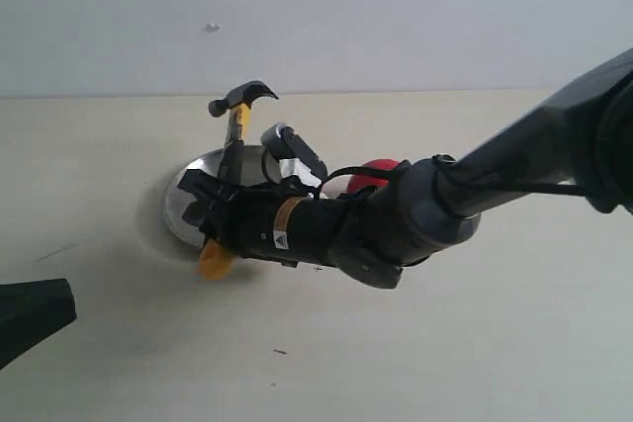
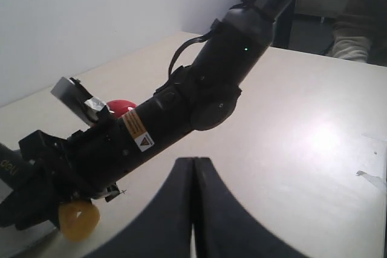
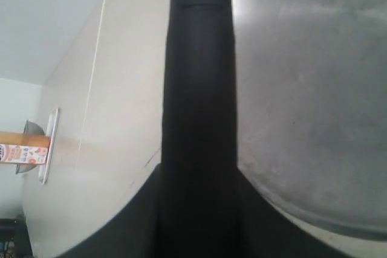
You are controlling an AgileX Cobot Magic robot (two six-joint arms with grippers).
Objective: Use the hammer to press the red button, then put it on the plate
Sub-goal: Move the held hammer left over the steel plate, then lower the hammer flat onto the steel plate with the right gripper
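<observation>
My right gripper (image 1: 213, 210) is shut on the black handle of the hammer (image 1: 235, 130), over the silver plate (image 1: 183, 200). The hammer's dark head points up past the plate's far rim, and its yellow end (image 1: 215, 261) hangs at the near rim. In the right wrist view the handle (image 3: 199, 58) runs straight out from my right gripper (image 3: 198, 170), with the plate (image 3: 314, 89) beside it. The red button (image 1: 376, 173) is half hidden behind the right arm; it shows again as a red button (image 2: 123, 107) in the left wrist view. My left gripper (image 2: 195, 170) is shut and empty, far from all three.
The right arm (image 1: 445, 205) stretches across the table from the right, over the button. My left gripper (image 1: 54, 308) is held still, well above the table, at the front left. A carton and a metal rack (image 3: 27, 149) stand at the table's far end in the right wrist view.
</observation>
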